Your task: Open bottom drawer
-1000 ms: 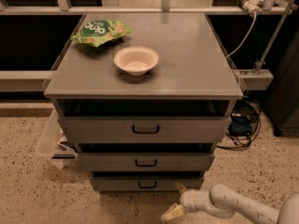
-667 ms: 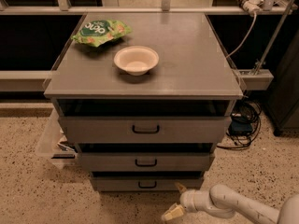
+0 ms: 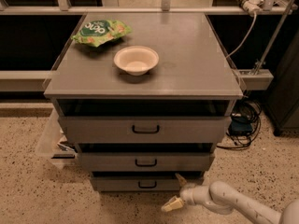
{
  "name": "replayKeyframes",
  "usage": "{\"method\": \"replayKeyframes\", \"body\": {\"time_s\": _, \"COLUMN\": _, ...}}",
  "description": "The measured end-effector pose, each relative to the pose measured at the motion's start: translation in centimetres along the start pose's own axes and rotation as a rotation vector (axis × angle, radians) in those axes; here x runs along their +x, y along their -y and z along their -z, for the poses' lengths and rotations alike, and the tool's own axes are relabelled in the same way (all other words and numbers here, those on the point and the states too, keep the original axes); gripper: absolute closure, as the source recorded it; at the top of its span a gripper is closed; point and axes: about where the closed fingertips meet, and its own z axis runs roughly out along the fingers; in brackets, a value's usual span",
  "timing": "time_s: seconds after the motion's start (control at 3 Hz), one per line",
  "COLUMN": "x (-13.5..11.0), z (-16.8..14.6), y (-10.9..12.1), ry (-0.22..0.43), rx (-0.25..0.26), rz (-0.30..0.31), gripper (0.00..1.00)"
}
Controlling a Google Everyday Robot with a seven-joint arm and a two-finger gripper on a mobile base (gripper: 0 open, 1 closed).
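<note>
The bottom drawer [image 3: 121, 183] is the lowest of three in the grey cabinet [image 3: 196, 55], near the floor; its interior is not visible. The gripper [image 3: 176, 191] sits just in front of the drawer's right end, right of the black handle [image 3: 147, 185], fingers [image 3: 172, 204] spread apart and holding nothing. On the cabinet top stand an empty white bowl [image 3: 136, 59] and, far left, a green snack bag [image 3: 100, 31]. A clear bin [image 3: 48, 141] of indistinct items lies left.
</note>
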Motion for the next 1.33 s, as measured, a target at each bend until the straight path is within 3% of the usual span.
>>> {"method": "replayKeyframes", "body": {"time_s": 0.67, "x": 1.3, "z": -0.3, "y": 3.9, "ry": -0.004, "rx": 0.080, "rz": -0.004, "gripper": 0.00}}
{"method": "replayKeyframes", "body": {"time_s": 1.33, "x": 2.8, "z": -1.1, "y": 7.6, "ry": -0.033, "rx": 0.123, "rz": -0.019, "gripper": 0.00}}
